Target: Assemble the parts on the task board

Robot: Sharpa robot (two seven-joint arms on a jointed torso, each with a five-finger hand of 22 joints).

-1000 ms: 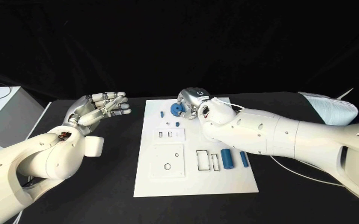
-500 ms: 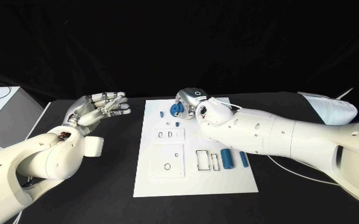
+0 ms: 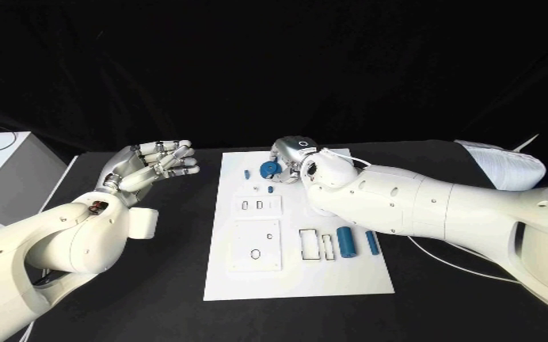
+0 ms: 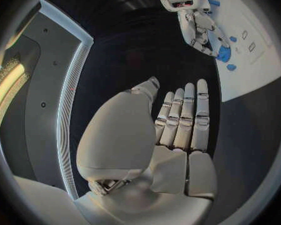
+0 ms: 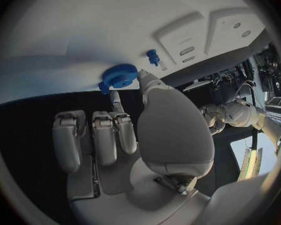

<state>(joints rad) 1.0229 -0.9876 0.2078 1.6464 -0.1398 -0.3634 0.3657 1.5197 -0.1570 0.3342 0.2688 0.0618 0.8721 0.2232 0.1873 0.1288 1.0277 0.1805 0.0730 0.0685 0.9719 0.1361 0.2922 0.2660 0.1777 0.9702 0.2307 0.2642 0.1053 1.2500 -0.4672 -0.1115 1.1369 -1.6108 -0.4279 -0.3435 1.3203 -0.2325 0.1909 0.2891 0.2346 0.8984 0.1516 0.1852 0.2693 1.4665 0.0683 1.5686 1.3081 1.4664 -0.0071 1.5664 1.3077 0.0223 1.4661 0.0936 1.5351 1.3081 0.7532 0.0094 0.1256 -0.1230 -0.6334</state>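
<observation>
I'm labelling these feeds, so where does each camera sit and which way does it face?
Head view: on the robot's head, looking down at the task board; both arms show.
Left wrist view: behind the left robot hand, facing the board's far end.
Right wrist view: behind the right robot hand, facing the board.
All share the blue gear.

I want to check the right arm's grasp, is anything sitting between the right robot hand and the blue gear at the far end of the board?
Nothing visible stands between them. The right robot hand is already at the blue gear, its fingertips touching the gear's rim at the far end of the task board. The small blue peg lies off to one side, clear of the hand.
</observation>
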